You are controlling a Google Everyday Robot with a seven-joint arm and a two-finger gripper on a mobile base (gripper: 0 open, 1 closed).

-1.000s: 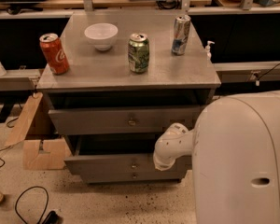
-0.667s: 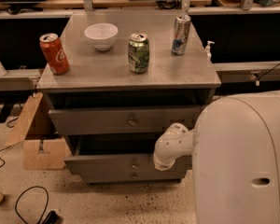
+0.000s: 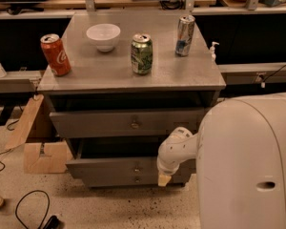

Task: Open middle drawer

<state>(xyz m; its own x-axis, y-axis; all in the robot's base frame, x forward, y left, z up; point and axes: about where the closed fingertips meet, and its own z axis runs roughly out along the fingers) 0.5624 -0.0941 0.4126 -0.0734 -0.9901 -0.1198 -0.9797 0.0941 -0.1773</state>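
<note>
Hanging low, the pincer (image 3: pixel 164 178) sits just right of the knob (image 3: pixel 137 168) on the middle drawer (image 3: pixel 105 167), whose long front runs crosswise; whether it's clamped on anything, I cannot tell.

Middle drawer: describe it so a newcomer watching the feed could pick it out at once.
Start at the grey cabinet in mid-frame, with three stacked drawers. The middle drawer is second down, pulled out, with the gripper at its right end. It has a shallower front than the top drawer and sits just above the smaller-looking lowest drawer.
</note>
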